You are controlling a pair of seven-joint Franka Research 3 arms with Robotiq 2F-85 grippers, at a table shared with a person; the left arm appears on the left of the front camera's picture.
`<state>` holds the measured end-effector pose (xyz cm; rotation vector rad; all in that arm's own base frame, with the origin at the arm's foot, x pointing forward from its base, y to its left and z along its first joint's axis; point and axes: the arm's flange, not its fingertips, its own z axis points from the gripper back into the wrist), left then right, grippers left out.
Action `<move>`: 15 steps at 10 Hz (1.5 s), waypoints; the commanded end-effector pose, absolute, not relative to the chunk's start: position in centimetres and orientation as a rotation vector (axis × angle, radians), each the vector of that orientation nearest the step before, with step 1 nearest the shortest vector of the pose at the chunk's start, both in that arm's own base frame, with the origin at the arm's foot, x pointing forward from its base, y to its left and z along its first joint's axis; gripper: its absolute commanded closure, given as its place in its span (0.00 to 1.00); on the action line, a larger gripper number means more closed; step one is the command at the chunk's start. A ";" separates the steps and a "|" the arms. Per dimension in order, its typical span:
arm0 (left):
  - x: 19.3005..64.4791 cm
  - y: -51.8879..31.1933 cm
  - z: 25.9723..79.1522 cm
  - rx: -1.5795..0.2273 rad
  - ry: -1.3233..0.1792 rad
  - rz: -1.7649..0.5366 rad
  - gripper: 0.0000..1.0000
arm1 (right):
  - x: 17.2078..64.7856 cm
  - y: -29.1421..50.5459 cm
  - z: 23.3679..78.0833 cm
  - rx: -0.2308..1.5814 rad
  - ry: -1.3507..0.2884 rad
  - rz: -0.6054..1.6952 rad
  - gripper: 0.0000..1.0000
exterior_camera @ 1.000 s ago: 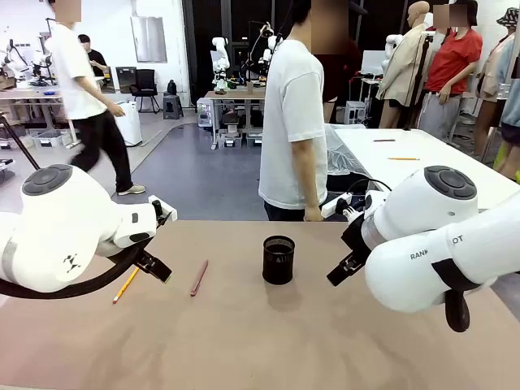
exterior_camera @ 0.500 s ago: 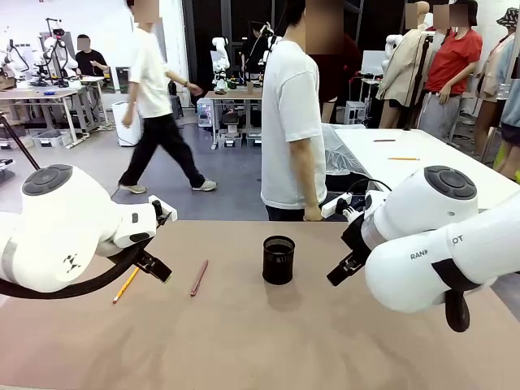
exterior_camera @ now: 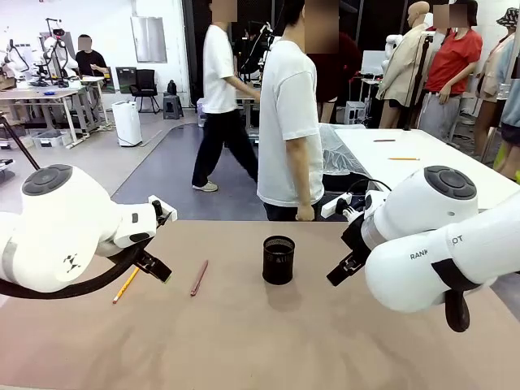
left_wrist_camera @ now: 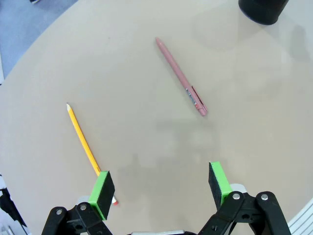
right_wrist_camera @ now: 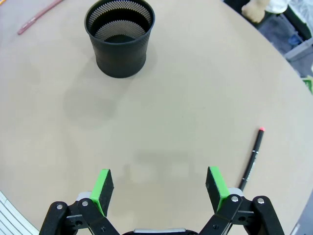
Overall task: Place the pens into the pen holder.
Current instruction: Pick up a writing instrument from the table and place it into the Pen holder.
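Black wire-mesh cylindrical pen holder point(right_wrist_camera: 120, 61): upper left, right wrist view. Yellow-orange pencil point(left_wrist_camera: 83, 139), reddish-brown pen point(left_wrist_camera: 180, 77): flat on table. Black red-tipped pen point(right_wrist_camera: 252, 159): lower right. Left gripper point(left_wrist_camera: 161, 188), right gripper point(right_wrist_camera: 159, 188): spread wide, empty. Best straddle pencil crosswise, mid-shaft

The left arm point(exterior_camera: 65, 231) enters the front view from 9 o'clock and the right arm point(exterior_camera: 431, 240) from 3 o'clock, their wrists bent inward. The left gripper point(left_wrist_camera: 161, 188) and right gripper point(right_wrist_camera: 159, 188) point downward, green-padded fingers point(left_wrist_camera: 102, 192) spread wide, holding nothing.
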<state>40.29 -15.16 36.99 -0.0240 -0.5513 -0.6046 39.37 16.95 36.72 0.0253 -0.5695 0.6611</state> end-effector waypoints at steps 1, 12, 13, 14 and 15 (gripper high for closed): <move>40.3 -15.2 37.0 -0.024 -0.552 -0.605 0.00 | 39.4 16.8 37.1 0.024 -0.569 0.658 0.00; 40.9 -13.4 44.6 -0.287 -0.467 -0.793 0.00 | 40.4 17.9 43.1 0.355 -0.467 0.772 0.00; 41.1 -12.1 45.9 -0.289 -0.514 -0.804 0.00 | 40.7 17.4 44.5 0.373 -0.465 0.798 0.00; 41.1 -10.8 47.3 -0.291 -0.574 -0.804 0.00 | 41.0 16.8 46.2 0.376 -0.458 0.809 0.00; 41.3 -9.6 48.2 -0.303 -0.620 -0.821 0.00 | 41.6 16.2 47.8 0.366 -0.485 0.828 0.00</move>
